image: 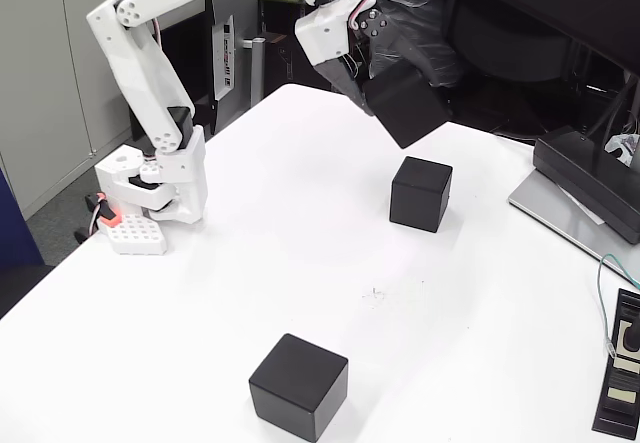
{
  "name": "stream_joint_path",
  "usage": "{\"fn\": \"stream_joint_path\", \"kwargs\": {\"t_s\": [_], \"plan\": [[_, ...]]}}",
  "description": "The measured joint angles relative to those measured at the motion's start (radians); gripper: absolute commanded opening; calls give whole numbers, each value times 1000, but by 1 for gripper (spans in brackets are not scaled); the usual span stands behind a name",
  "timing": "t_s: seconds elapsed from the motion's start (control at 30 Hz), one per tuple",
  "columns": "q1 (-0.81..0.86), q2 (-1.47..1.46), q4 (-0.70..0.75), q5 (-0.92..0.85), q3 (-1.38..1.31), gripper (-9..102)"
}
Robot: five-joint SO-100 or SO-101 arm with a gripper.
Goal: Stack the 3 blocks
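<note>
Three matte black cubes show in the fixed view. One cube [420, 194] rests on the white table [260, 263] right of centre. Another cube [298, 386] sits near the front edge. The third cube [405, 103] hangs tilted in the air, above and slightly left of the middle cube, held by my gripper [372, 91], which is shut on it. The white arm reaches over from its base [155, 198] at the table's left edge.
A closed laptop with a dark device [585, 188] on it lies at the right edge. A black electronics box [620, 378] with labels sits at the front right corner. Monitors and bagged clutter stand behind the table.
</note>
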Motion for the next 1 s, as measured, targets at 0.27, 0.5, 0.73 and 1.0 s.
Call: {"fn": "stream_joint_path", "kwargs": {"t_s": [0.27,0.5,0.73,1.0], "plan": [[-38,-202,38,0,-106,-1],[-44,-379,87,5,-187,-1],[-46,-459,100,23,-255,-1],[-52,-497,100,26,-265,0]]}}
